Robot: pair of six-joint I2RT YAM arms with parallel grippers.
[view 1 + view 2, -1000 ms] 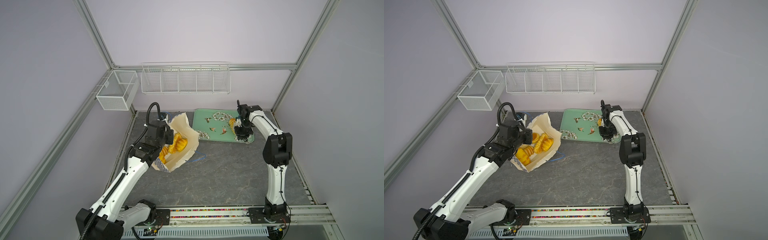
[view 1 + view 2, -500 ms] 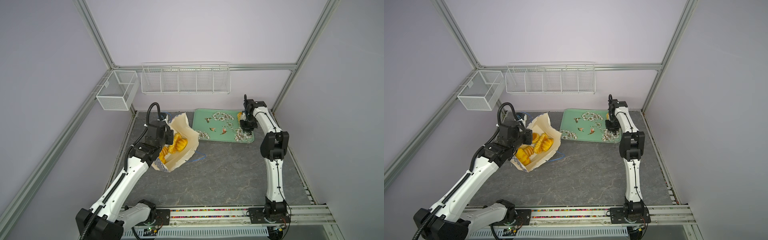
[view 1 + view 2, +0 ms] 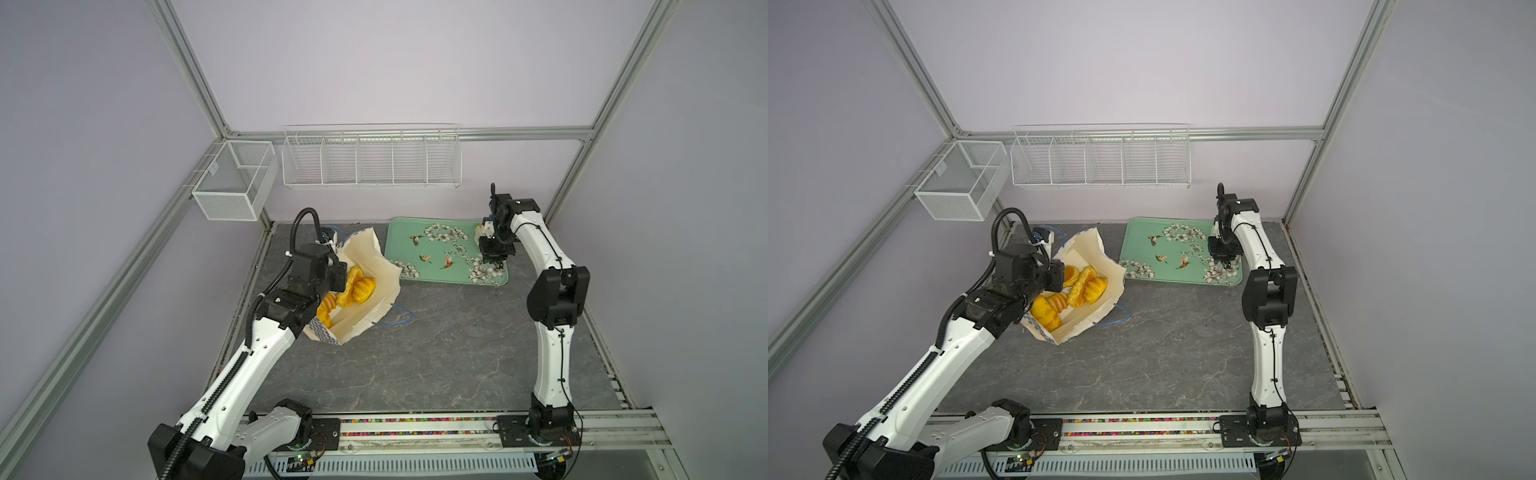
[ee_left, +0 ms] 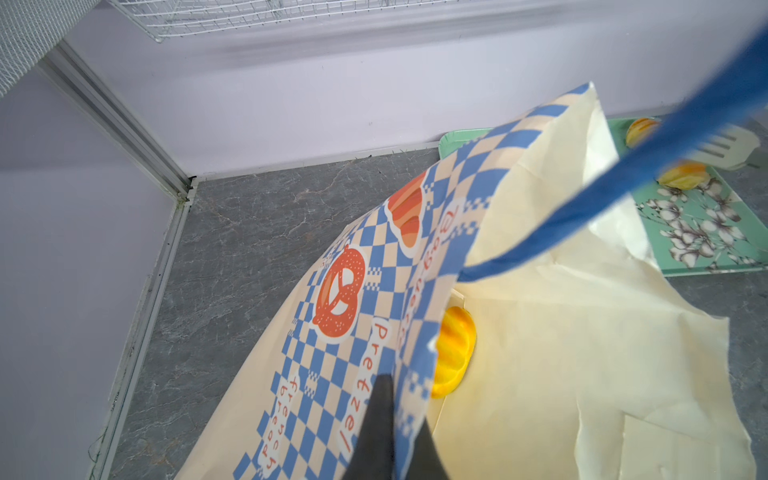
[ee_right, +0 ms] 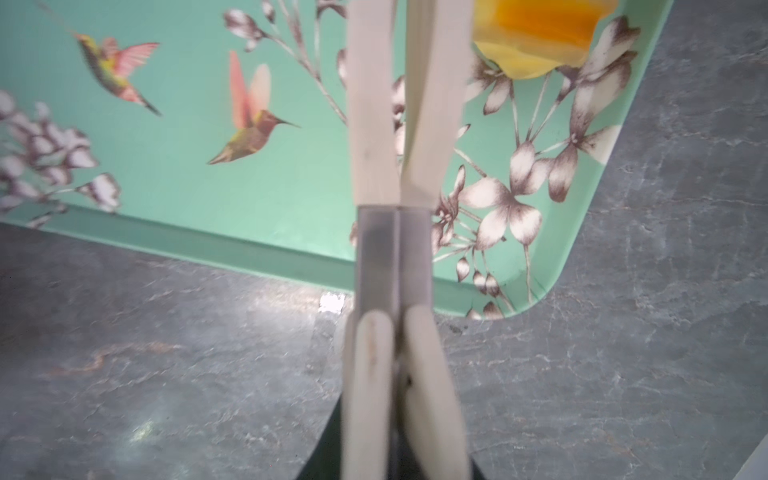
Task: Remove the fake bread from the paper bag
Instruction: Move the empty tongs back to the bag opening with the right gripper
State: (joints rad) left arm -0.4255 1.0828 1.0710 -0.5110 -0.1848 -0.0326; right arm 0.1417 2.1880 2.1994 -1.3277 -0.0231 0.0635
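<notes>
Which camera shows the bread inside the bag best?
Both top views: the fake bread lies exposed in the open paper bag. Left wrist catches one bun; right wrist only a piece on the tray.

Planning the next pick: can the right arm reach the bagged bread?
Probably yes: left gripper holds the paper bag open, fake bread exposed, the green tray between it and the right gripper with tongs.

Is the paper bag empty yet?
No, several pieces of fake bread lie inside the open paper bag in a top view.
</notes>
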